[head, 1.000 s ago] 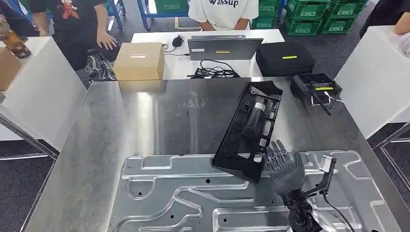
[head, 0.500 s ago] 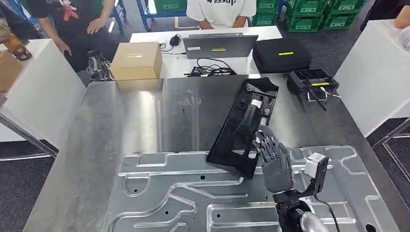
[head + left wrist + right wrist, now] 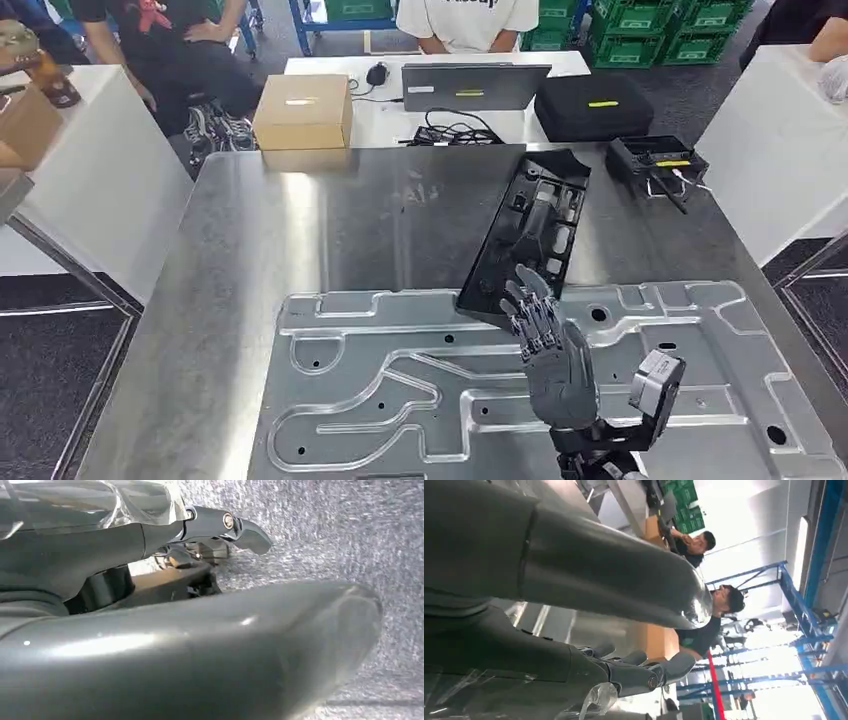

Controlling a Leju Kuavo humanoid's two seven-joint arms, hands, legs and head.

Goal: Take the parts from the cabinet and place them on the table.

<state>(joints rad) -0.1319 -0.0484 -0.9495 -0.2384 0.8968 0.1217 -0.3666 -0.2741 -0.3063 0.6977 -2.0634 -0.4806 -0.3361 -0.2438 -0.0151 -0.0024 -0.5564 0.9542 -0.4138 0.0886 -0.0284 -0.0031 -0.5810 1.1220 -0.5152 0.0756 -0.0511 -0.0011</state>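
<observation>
Right hand hovering flat over the plate, nothing in it

Going left to right in the head view: cardboard box sits upper left on the white desk, the big stamped metal plate fills the lower part of the steel table, and the black plastic part lies slanted at center, its lower end overlapping the plate's top edge. The right hand is lower center-right, fingers straight and spread, tips at the part's lower end; can't tell if they actually touch. Left hand hangs over grey carpet, holding nothing; its fingers reach out, barely bent.
</observation>
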